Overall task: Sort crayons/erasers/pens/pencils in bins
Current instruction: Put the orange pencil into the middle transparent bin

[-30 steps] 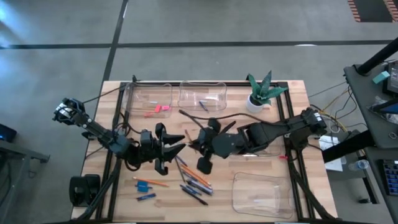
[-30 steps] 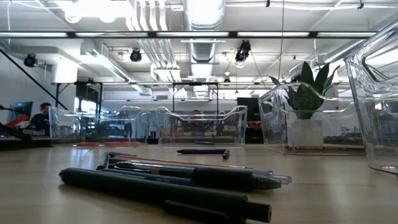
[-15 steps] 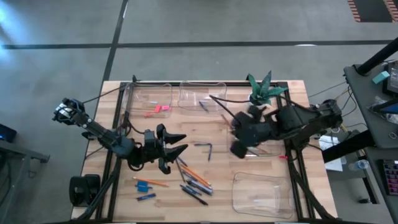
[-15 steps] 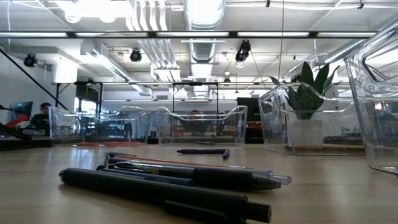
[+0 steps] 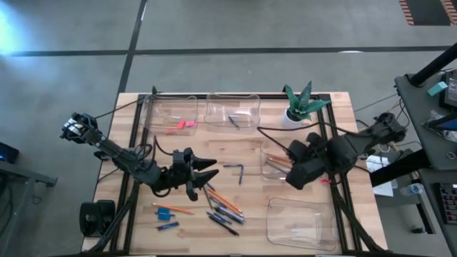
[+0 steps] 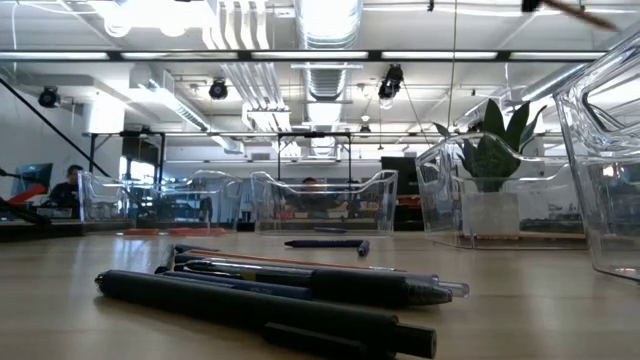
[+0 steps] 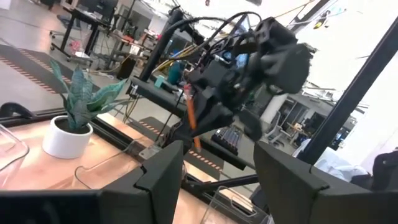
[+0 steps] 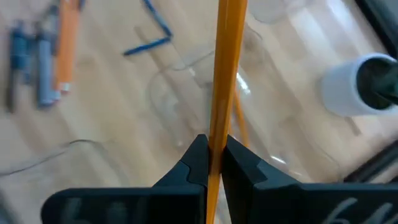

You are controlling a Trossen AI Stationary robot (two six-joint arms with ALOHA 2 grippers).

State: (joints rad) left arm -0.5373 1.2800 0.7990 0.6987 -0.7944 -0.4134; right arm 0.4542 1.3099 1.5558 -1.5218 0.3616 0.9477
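High view: left gripper (image 5: 205,173), jaws spread wide and empty, at 11 o'clock of the loose orange pencils and dark pens (image 5: 223,207); right gripper (image 5: 293,178) over a clear shallow plastic bin (image 5: 275,161) at table's 3 o'clock.
Low view: dark pens (image 6: 270,300) lie foremost.
Right wrist view: fingers (image 8: 196,163) clamp a long orange pencil (image 8: 226,68) above that bin (image 8: 186,93).
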